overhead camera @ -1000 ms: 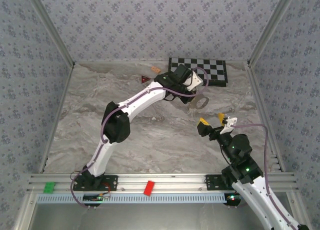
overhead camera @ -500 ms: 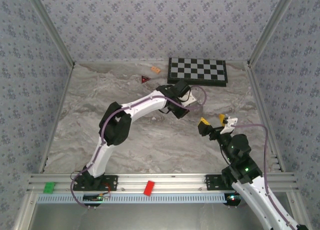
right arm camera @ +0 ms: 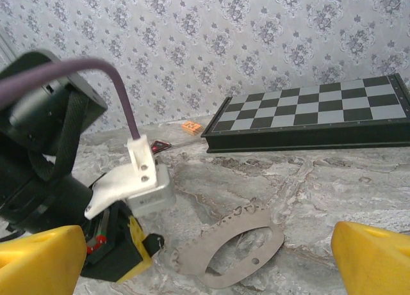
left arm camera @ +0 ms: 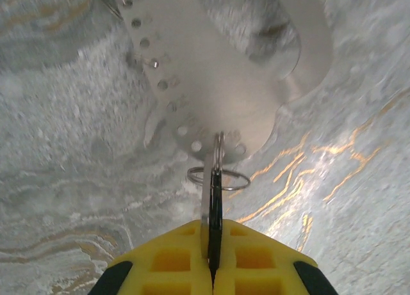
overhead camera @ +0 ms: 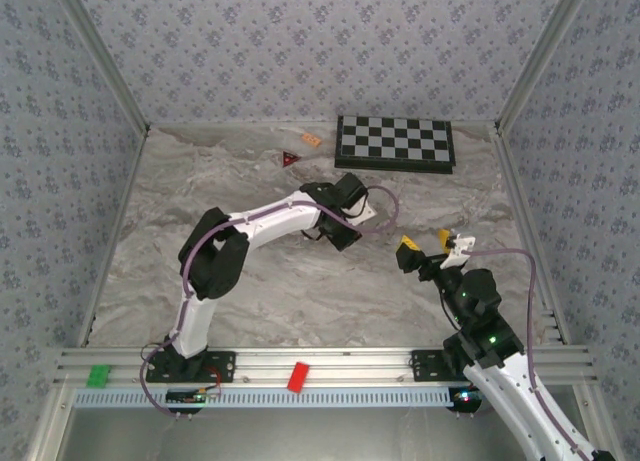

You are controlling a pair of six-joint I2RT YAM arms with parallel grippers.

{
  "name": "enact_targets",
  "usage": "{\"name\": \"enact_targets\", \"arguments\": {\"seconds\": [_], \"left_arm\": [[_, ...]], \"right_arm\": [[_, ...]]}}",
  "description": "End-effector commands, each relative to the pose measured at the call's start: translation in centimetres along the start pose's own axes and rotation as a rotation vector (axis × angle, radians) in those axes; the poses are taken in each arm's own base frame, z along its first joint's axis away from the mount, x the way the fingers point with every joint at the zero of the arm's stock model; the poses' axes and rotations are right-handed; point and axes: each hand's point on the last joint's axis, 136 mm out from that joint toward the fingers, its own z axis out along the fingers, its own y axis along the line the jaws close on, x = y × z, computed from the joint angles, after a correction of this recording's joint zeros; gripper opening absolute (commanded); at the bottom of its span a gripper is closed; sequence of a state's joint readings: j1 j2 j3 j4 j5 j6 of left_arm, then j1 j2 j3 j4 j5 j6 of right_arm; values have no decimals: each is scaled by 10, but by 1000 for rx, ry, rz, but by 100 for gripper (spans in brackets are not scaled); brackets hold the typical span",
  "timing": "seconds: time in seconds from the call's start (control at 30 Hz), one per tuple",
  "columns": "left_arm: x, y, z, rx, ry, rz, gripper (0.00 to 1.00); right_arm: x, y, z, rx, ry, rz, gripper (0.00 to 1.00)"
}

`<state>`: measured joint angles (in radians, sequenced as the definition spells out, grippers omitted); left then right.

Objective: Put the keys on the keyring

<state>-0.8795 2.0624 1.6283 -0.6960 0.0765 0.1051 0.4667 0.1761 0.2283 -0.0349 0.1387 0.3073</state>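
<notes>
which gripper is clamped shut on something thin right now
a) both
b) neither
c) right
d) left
d: in the left wrist view the left gripper has its yellow fingers pressed together on a thin metal piece at the end of the keyring, while the right gripper has its fingers spread wide apart.

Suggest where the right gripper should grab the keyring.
Likely the smooth band of the keyring at the end away from the left gripper, approached from the right gripper side, one finger through its open hole; the opposite edge is lined with small holes.
</notes>
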Motion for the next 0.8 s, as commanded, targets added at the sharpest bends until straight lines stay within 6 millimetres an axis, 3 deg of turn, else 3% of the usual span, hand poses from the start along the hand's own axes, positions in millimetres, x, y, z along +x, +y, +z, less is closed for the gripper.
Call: {"name": "enact_targets", "arguments": {"seconds": [0.0,0.17,0.6,0.7,0.77], "left_arm": [[7,3,-9,-38,0,8,0],[31,7,0,-60,52,-11,0],[59,11,8,-72,85,-49,0],[61,10,4,-64,77,-59,6],[58,9,-2,-55,54,-70,18]], "right_arm": [[-4,-1,-1,0,-22,20,100],[-3,-1,-1,-2,-21,20,100],[0,-2,2,-1,-20,25,99],[0,-2,2,-3,-19,25,99],[0,-2,2,-2,-18,26,100]]}}
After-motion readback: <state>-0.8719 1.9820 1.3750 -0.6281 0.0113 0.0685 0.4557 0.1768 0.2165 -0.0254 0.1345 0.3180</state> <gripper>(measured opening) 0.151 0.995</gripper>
